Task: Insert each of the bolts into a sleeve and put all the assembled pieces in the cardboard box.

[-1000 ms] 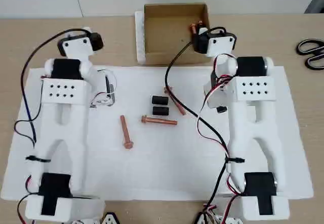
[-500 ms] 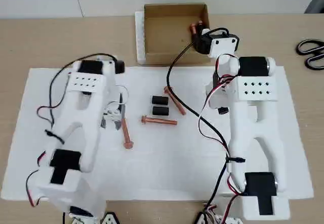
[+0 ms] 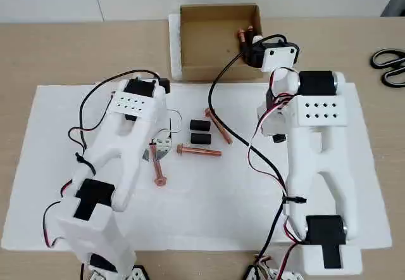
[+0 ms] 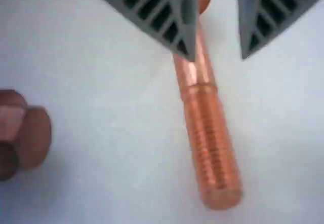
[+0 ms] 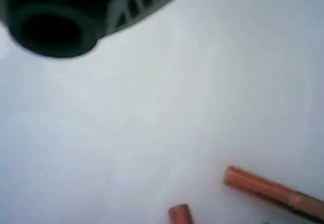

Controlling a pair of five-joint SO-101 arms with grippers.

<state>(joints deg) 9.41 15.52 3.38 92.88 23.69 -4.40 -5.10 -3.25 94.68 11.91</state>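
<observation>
L gripper [image 4: 217, 57] spread wide over bolt [image 4: 205, 127] on white mat [image 4: 76, 57].

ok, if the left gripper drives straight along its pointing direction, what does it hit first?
The copper bolt on the white sheet, directly under the left gripper. Jaws are open, but one tip sits over the shaft, not beside it, so that tip likely touches first; depth is unclear.

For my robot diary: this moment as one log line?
left pincer: open astride copper bolt | right pincer: holding black sleeve
</observation>
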